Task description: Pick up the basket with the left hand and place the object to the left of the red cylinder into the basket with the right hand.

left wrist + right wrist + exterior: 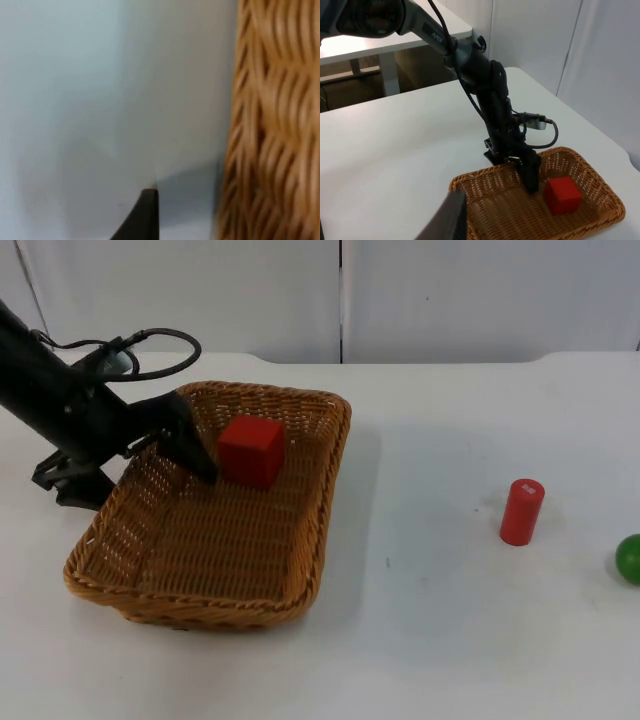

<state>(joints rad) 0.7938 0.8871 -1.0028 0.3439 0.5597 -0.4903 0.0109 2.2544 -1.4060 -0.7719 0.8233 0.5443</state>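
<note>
A woven wicker basket [318, 502] sits left of the table's middle, flat on the table. A red cube [250, 450] lies inside it near the far wall. My left gripper [150, 455] is open around the basket's left rim, one finger inside and one outside. The left wrist view shows the basket's weave [270, 125] close beside a black fingertip [145, 215]. A red cylinder [521, 511] stands upright on the table to the right. My right gripper [451, 220] hangs high and away from the table, facing the basket [615, 210], the cube [561, 195] and the left gripper [522, 172].
A green ball [630, 558] lies at the right edge, just right of the red cylinder. White table surface stretches between the basket and the cylinder. The grey partition wall [340, 290] closes the far side.
</note>
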